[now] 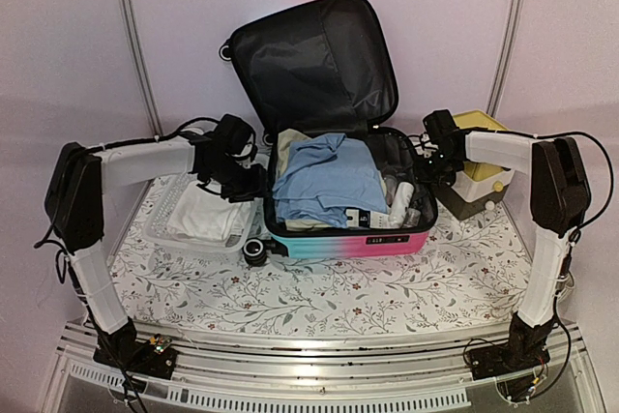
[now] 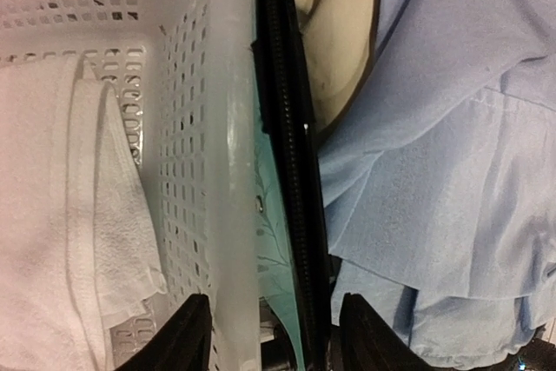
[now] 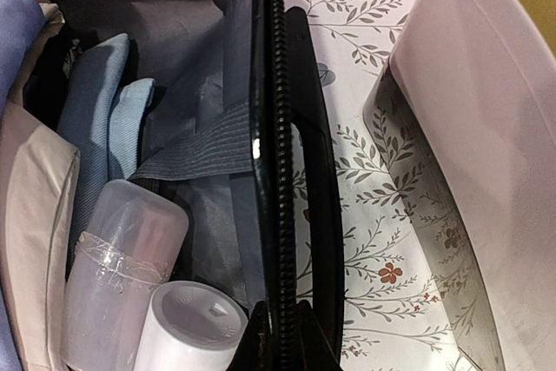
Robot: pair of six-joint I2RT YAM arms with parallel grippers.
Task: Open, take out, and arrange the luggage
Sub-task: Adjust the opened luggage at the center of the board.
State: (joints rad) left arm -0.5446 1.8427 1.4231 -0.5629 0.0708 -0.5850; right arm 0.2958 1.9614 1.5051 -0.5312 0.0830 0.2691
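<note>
The luggage (image 1: 348, 239) lies open on the table, its pink-to-turquoise shell facing me and its black-lined lid (image 1: 314, 60) propped up behind. A light blue garment (image 1: 324, 176) tops the packed contents, with clear bottles (image 1: 404, 202) at the right end. My left gripper (image 1: 247, 181) is open at the case's left side. In the left wrist view its fingers (image 2: 187, 332) straddle the basket wall (image 2: 226, 128) and the luggage's black zipper band (image 2: 291, 171), beside the blue garment (image 2: 434, 171). My right gripper (image 1: 432, 166) is shut on the right zipper rim (image 3: 271, 128), next to the black handle (image 3: 317, 171).
A white perforated basket (image 1: 160, 229) holding a folded white towel (image 1: 208, 212) sits tight against the luggage's left side. A yellow-topped box (image 1: 481, 123) stands close on the right. A clear bottle (image 3: 122, 267) and a white cap (image 3: 187, 327) lie just inside the right rim.
</note>
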